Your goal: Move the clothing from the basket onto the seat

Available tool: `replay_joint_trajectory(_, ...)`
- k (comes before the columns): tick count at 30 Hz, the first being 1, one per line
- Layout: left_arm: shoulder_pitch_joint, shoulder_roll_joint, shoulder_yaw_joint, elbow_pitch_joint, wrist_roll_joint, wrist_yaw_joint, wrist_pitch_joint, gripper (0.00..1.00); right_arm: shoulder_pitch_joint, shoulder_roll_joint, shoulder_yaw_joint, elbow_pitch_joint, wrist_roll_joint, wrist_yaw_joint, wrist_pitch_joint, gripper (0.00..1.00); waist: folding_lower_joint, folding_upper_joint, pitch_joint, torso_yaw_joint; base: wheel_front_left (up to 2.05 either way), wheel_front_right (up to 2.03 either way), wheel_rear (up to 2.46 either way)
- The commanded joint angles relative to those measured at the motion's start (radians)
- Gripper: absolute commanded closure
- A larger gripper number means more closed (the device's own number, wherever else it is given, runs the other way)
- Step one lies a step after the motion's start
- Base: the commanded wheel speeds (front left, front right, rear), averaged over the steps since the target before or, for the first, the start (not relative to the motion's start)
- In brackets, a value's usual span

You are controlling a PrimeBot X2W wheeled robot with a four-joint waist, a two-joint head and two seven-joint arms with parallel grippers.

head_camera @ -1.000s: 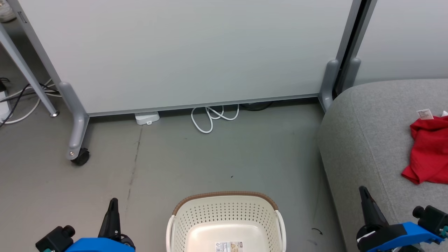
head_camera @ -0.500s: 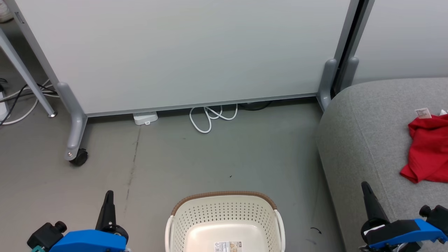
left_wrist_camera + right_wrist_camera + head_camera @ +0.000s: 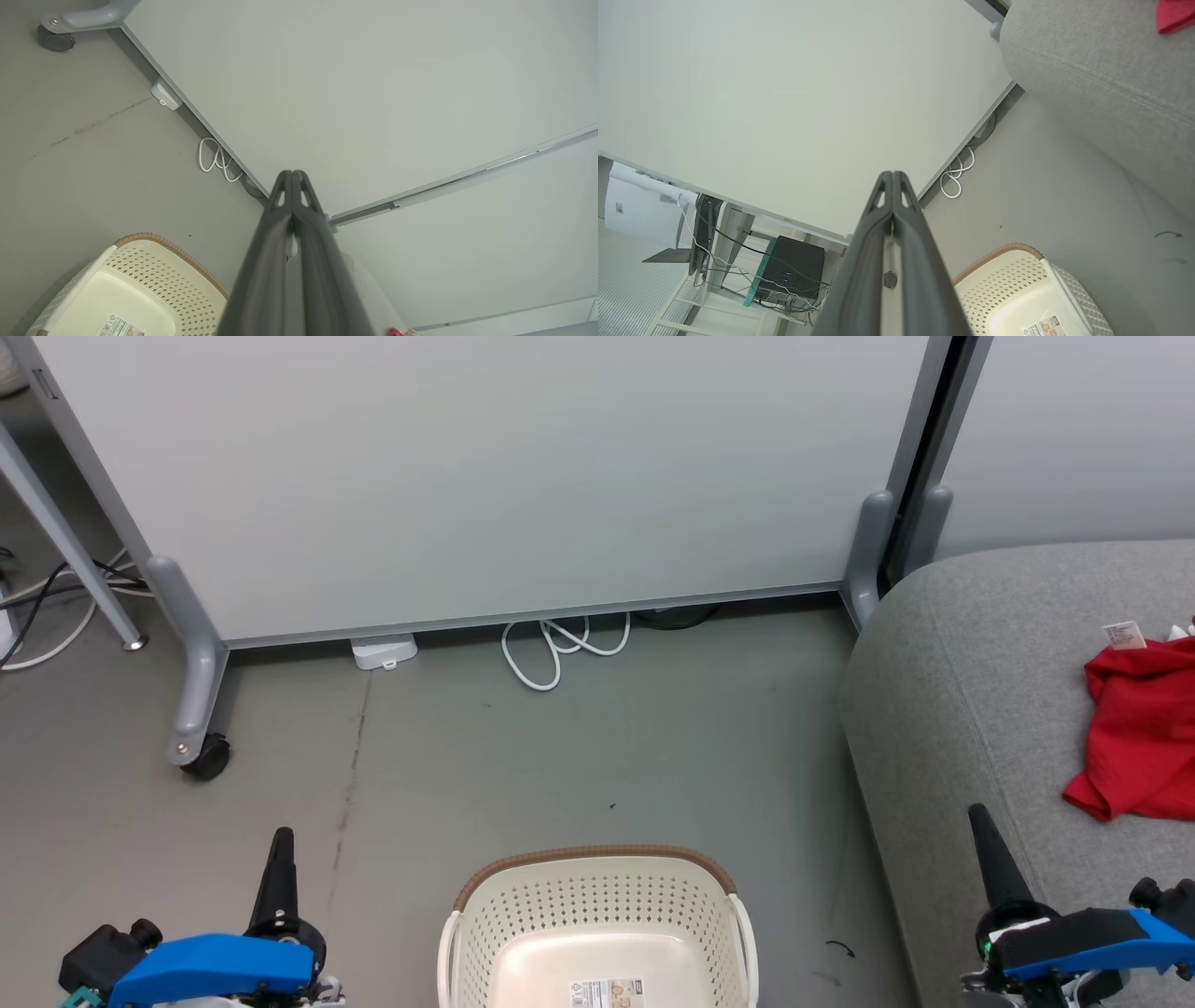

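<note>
The cream basket [image 3: 597, 905] with its brown braided rim stands on the floor at the bottom centre, and nothing but a paper label lies on its bottom [image 3: 140, 298] [image 3: 1017, 289]. Red clothing [image 3: 1139, 728] lies bunched on the grey seat [image 3: 971, 691] at the right edge, a white tag at its top; a corner of the clothing [image 3: 1174, 14] shows on the seat [image 3: 1087, 74]. My left gripper [image 3: 281, 840] is shut and empty, left of the basket [image 3: 293, 173]. My right gripper [image 3: 978, 817] is shut and empty, over the seat's front edge [image 3: 893, 173].
A pale partition panel [image 3: 485, 476] on grey wheeled feet [image 3: 196, 747] stands across the back. A white coiled cable [image 3: 560, 649] and a white adapter [image 3: 383, 651] lie at its foot. Cables and a table leg [image 3: 65, 551] are at far left. Grey floor lies between basket and panel.
Both arms have risen slightly, their blue wrists sitting a little higher in the head view. The whole picture has shifted slightly left, so the camera has moved. The clothing lies as before.
</note>
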Motion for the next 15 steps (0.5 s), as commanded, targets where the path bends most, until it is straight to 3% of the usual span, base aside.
replay_joint_trajectory(1,-0.025,-0.001,0.008,-0.013,-0.022,-0.001,0.007,1.0,-0.023,-0.006,-0.003,-0.013,0.03,0.0,0.004,1.0,0.0,0.0,0.0,0.0,0.0,0.0,0.0)
replay_joint_trajectory(15,-0.038,-0.009,0.033,-0.029,-0.143,-0.002,0.043,1.0,-0.034,-0.007,-0.007,-0.017,0.174,0.0,0.027,1.0,0.0,0.0,0.001,-0.006,0.0,0.0,0.0)
